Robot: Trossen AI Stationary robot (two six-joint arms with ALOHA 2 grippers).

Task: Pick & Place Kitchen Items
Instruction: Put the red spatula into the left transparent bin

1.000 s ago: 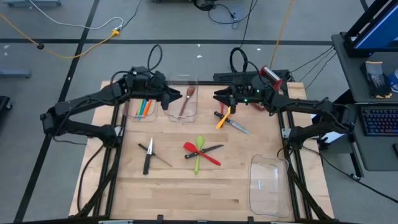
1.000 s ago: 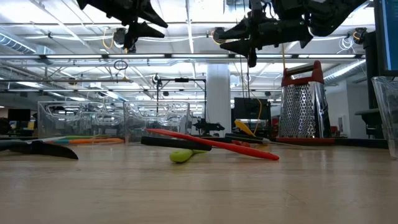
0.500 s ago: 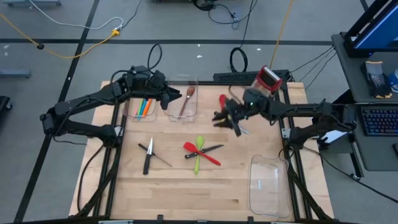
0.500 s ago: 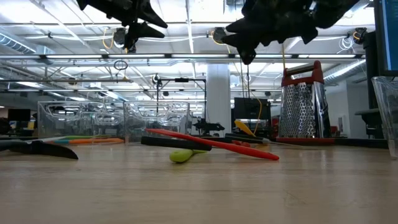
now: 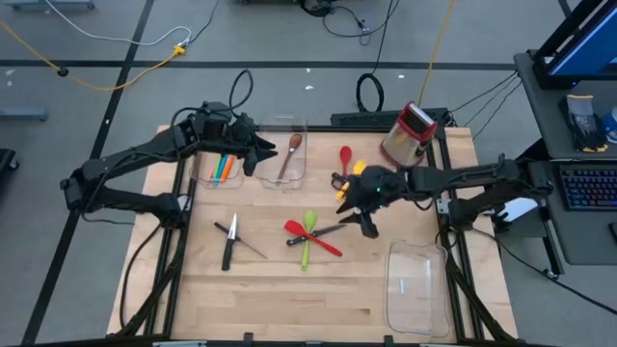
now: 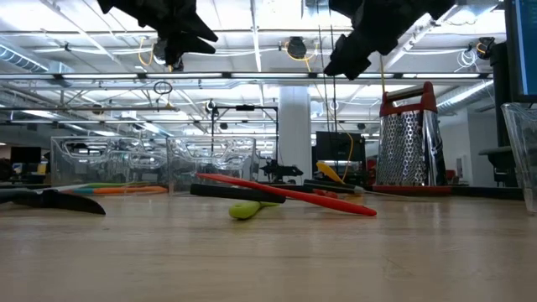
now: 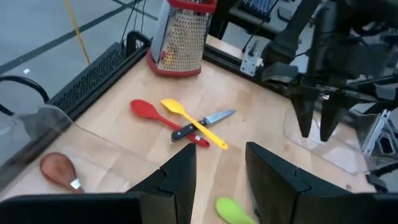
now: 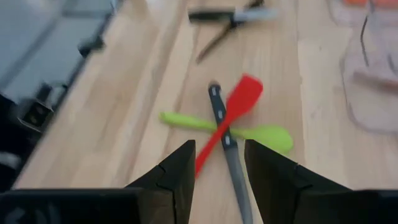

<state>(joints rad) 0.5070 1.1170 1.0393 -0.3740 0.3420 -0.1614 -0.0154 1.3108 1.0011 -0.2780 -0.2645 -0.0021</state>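
Note:
A red spatula [image 8: 239, 102], a green spoon [image 8: 267, 135] and a black-handled knife [image 8: 227, 155] lie crossed on the table's middle [image 5: 310, 236]. My right gripper [image 5: 355, 207] hangs open above the table just right of them, nothing between its fingers. A red spoon [image 7: 146, 111], a yellow spatula [image 7: 186, 118] and a second knife [image 7: 205, 121] lie crossed farther back. Two more knives [image 5: 229, 241] lie at the left. My left gripper [image 5: 258, 154] hovers open and empty over the far bins, where a wooden spoon [image 5: 289, 154] and colored utensils [image 5: 224, 166] lie.
A red-and-silver box grater [image 5: 407, 135] stands at the far right corner. A clear bin [image 5: 416, 284] with nothing in it sits at the near right. Bare wood stretches along the near edge and between the two knife groups.
My right gripper has swung from the far side, where it hung over the yellow spatula and knife, toward the table's near edge and now hangs beside the red spatula pile; it turned as it went. Its fingers stayed apart. My left gripper has rolled a little in place.

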